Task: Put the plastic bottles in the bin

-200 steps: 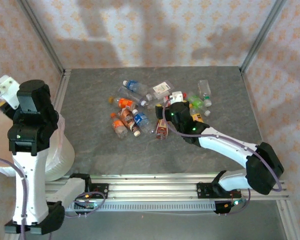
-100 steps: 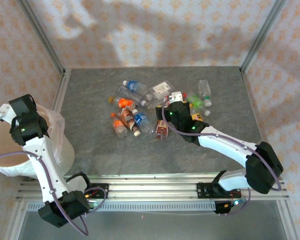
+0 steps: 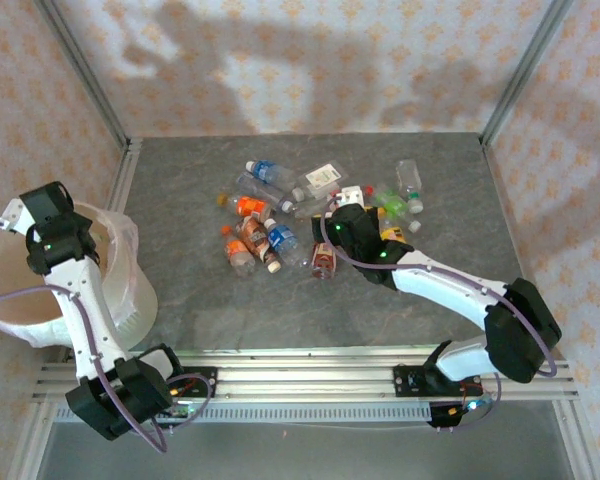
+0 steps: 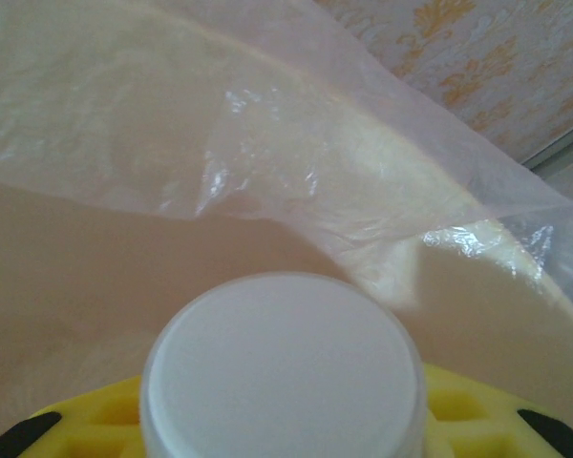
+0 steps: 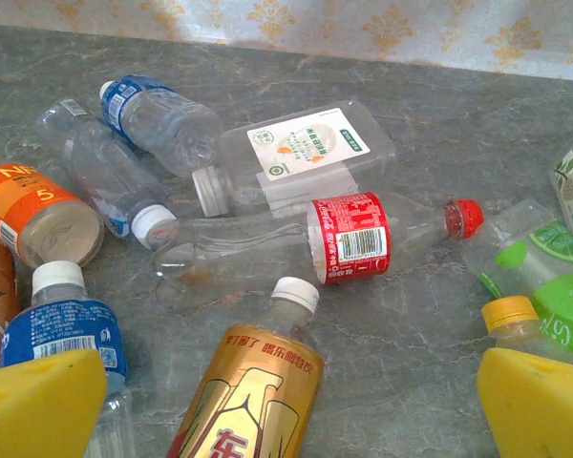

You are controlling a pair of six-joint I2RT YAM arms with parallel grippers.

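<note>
The plastic bottles (image 3: 270, 225) lie in a loose heap on their sides at the middle of the grey worktop (image 3: 180, 290). One more, a white-topped bottle (image 4: 282, 367), is gripped in my left jaws (image 4: 282, 434) and seen end-on over the pale pinkish inside of the bin (image 3: 130, 300), the thin bag lining crumpled just behind it. The bin stands off the worktop's left edge. My left arm rises from its base, folded at the elbow, with the wrist bent over the bin's rim.

My right jaws (image 5: 286, 405) are spread wide, one yellow pad at each side of a gold-labelled bottle (image 5: 263, 382) with a white cap. A red-labelled bottle (image 5: 349, 239) lies just beyond it. My right arm reaches low from its base, elbow out to the right, forearm stretched left towards the heap.
</note>
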